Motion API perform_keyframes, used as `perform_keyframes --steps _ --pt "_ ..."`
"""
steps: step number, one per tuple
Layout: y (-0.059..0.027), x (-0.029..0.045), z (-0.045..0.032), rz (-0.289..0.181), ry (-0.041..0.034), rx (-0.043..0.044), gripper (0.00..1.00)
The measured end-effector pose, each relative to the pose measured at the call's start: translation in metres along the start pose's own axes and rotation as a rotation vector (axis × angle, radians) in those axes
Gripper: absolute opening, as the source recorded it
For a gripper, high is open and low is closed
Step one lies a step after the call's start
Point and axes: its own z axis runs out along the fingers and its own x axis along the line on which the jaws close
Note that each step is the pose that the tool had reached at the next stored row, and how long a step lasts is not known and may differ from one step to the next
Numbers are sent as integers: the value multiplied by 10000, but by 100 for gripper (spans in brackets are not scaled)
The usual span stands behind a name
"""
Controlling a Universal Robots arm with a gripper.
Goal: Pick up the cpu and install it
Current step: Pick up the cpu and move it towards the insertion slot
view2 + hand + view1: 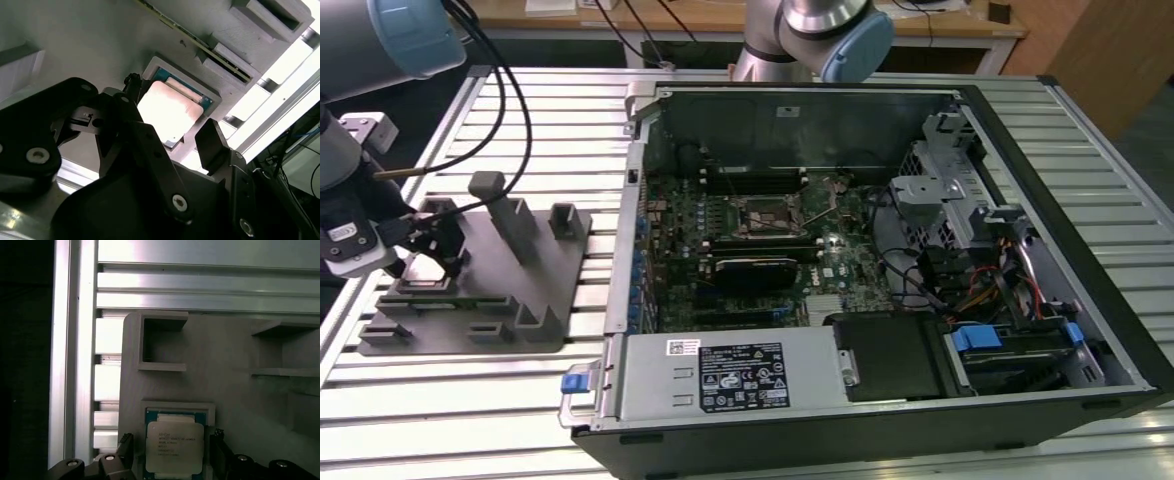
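Currently the gripper (430, 262) is held low over the grey holder block (225, 355), at the exterior view's left. Its fingers (218, 450) are spread wide, one on either side of the chip (175, 447). The chip lies flat in its square recess in the block, silvery top plate up. In both wrist views a narrow gap is seen between each fingertip and the chip's edge, so nothing is judged to be gripped yet. Around the block, the slatted metal table (200, 285) is seen. Further off, toward the exterior view's right, an opened computer case (1107, 300) lies on its side. A motherboard (841, 260) is exposed inside it, with the square black-framed socket (767, 217) near its middle, well apart from the chip. As to progress, the approach is judged complete and the fingers are lined up on the chip. The grasp itself, the lift, the carry to the case and the seating in the socket are all judged not yet done. The close detail is supplied by the wrist views: the recess, the chip's plate and rim, and the fingers' clearance. The wider layout is given by the exterior view: the arm, the whole block with its upright posts, and the case with its socket.
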Motion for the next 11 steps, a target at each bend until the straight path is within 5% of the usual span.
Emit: perform_keyframes --steps 11 --pt "6 0 5 734 -31 20 71"
